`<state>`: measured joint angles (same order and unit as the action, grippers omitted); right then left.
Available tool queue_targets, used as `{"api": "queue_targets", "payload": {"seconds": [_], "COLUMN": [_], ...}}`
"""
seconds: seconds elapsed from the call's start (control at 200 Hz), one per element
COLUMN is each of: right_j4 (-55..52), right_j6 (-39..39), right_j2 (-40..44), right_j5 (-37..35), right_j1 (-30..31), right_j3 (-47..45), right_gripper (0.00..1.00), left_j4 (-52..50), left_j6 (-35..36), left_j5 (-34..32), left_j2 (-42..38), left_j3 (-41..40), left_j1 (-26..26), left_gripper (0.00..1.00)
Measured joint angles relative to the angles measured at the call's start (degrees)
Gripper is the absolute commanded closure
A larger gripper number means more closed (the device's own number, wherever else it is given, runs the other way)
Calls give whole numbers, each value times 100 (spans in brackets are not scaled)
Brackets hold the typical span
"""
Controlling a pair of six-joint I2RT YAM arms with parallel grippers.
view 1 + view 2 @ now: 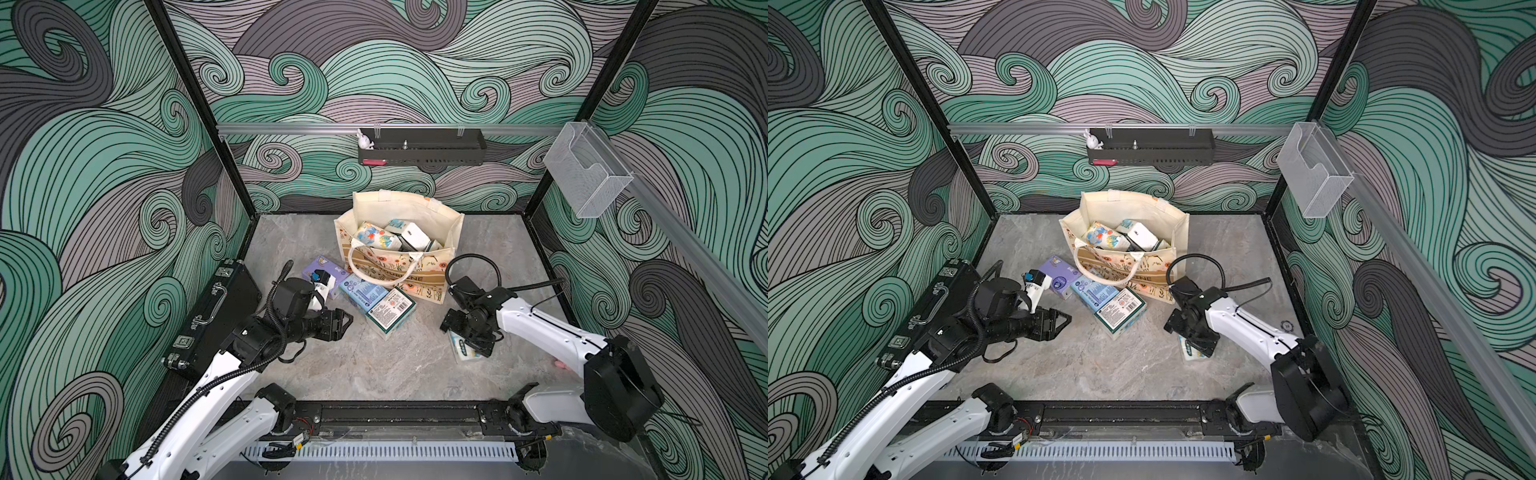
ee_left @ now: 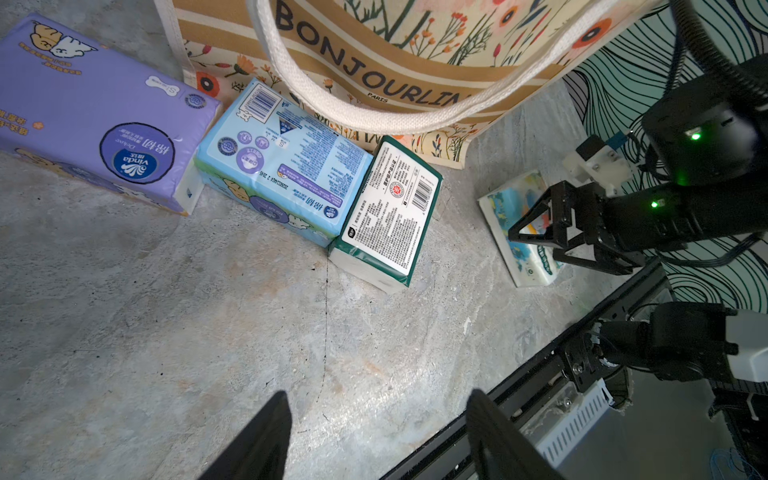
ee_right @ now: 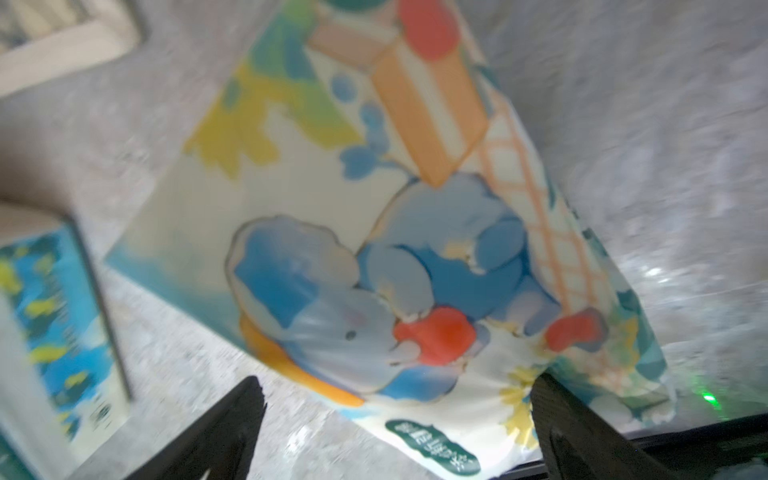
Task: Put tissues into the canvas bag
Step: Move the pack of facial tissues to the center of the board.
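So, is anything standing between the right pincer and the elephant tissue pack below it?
Nothing visible does. The right pincer hangs open directly above the elephant pack, jaws spread wide, and no other thing lies between them. The canvas bag nearby stands with its mouth open.

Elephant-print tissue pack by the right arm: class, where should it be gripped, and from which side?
Likely its long sides at mid-length, from straight above: the elephant-print tissue pack lies flat on the table, with the open right hand over it.
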<state>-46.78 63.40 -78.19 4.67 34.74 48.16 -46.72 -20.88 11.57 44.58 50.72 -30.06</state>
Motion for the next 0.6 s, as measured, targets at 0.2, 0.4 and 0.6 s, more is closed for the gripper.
{"api": "queue_targets", "payload": {"seconds": [0.2,0.4,0.6], "right_j4": [170,398,1139], "right_j6": [-42,-734,-1895], "right_j2": [332,1088,964], "right_j5": [267,238,391], "right_j1": [192,-763,-1126], "right_j3": [601,433,-415], "right_gripper": [0,10,14], "left_j4": [0,2,271], "left_j6": [0,0,-138], "left_j5": [2,66,343], "left_j2": [188,535,737], "left_j3": [0,0,-118], "left_j1": [0,0,0], "left_gripper": [31,32,33]}}
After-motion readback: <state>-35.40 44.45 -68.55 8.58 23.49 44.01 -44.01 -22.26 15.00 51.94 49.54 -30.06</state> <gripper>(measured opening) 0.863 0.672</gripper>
